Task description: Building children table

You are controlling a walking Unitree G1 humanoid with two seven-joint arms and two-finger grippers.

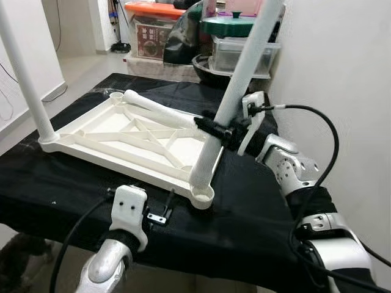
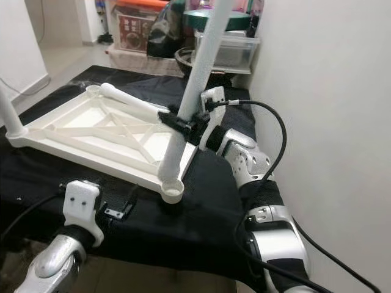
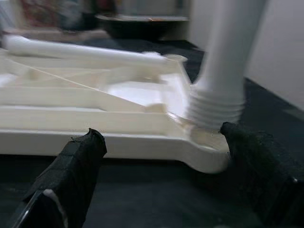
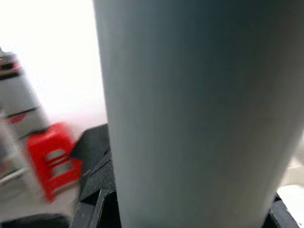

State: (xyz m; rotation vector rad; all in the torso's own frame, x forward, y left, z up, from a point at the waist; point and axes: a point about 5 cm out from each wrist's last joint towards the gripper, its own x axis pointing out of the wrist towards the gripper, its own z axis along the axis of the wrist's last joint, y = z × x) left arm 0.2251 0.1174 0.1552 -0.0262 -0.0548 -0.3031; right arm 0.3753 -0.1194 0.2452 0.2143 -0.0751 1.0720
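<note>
Here, right gripper (image 1: 215, 130) gripping leg (image 1: 241, 76) (tilted)

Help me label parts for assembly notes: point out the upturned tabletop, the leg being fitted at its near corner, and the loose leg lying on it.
tabletop (image 1: 91, 149): left eye view, near rim.
leg being fitted (image 1: 244, 64): left eye view, mid shaft.
loose leg (image 1: 159, 111): left eye view, middle of its length.
</note>
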